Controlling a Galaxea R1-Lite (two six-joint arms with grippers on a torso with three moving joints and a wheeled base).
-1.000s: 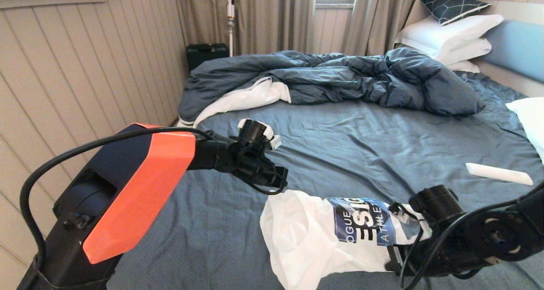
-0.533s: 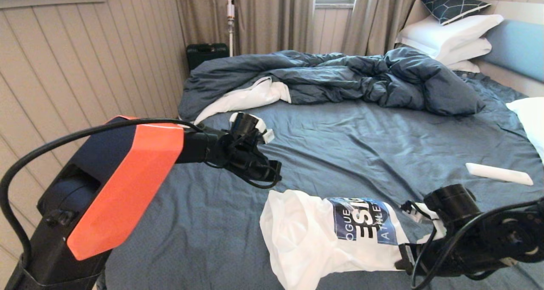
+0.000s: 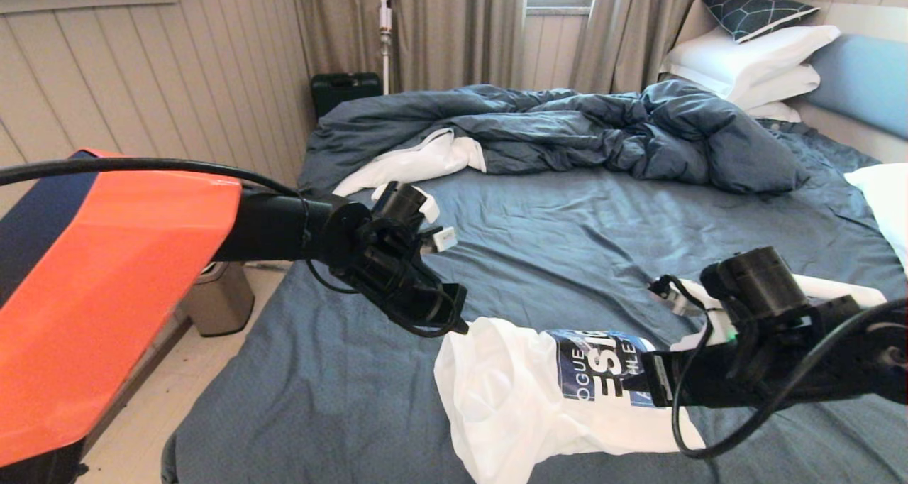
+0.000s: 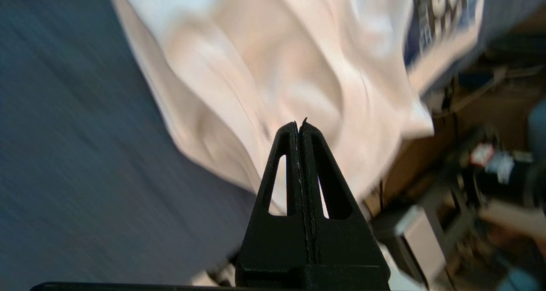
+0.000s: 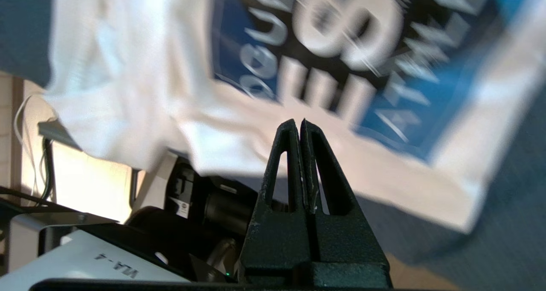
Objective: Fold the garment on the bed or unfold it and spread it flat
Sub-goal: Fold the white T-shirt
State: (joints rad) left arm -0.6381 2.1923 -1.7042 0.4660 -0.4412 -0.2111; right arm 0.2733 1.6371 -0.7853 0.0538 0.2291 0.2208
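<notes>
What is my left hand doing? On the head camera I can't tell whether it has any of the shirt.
Observer: The left hand is shut with no cloth between its fingers; the shirt lies beyond the tips.
Operator: And the right one?
Observer: The right hand is shut and empty too, pointing toward the shirt's blue print.
Operator: Is the whole shirt on the bed?
Observer: No. The right wrist camera shows some white cloth overhanging the edge of the bed.
</notes>
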